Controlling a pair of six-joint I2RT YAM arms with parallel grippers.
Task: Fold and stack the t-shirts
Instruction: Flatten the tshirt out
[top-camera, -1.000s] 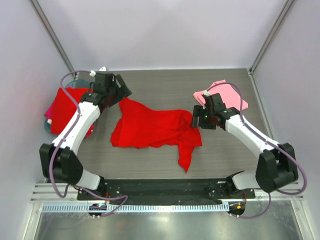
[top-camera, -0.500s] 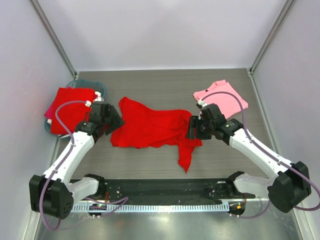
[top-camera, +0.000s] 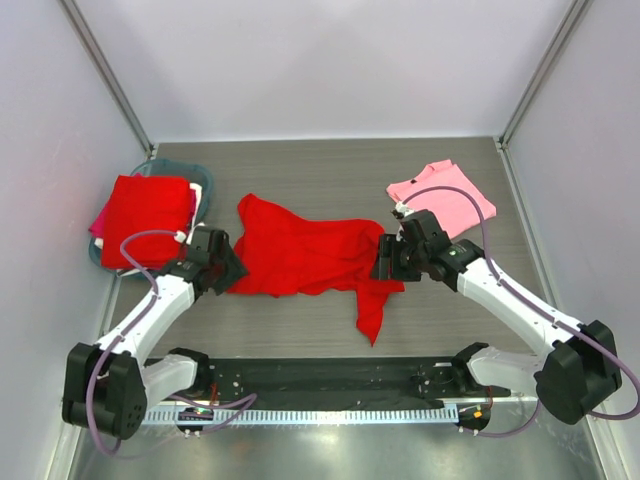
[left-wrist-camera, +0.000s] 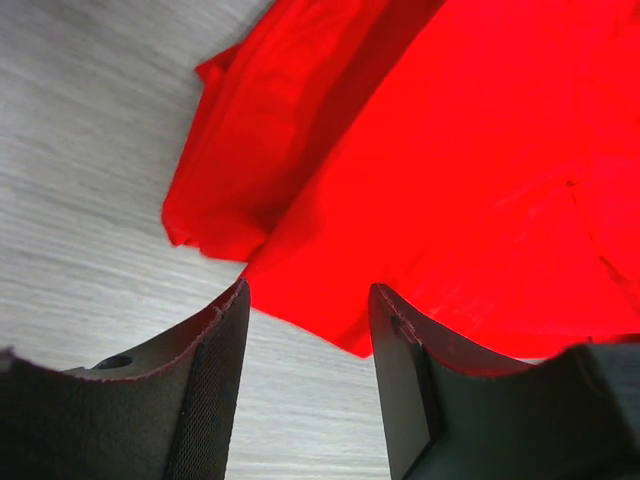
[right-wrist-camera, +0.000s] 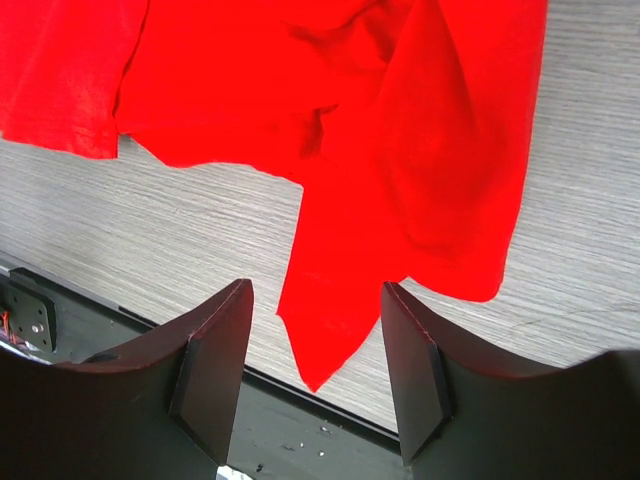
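Here the red t-shirt (top-camera: 305, 255), soft and light, lies crumpled on the counter (top-camera: 330, 170) beside the pink t-shirt (top-camera: 445, 195). The left tool (left-wrist-camera: 308, 290) and the right tool (right-wrist-camera: 315, 288) hang released and empty; I think its outer edges are best to pinch.

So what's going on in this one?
The left gripper and right gripper hover open over opposite edges of a crumpled bright red cotton t-shirt, neither gripping it yet. A folded light pink t-shirt lies at the back right; a folded red one sits far left.
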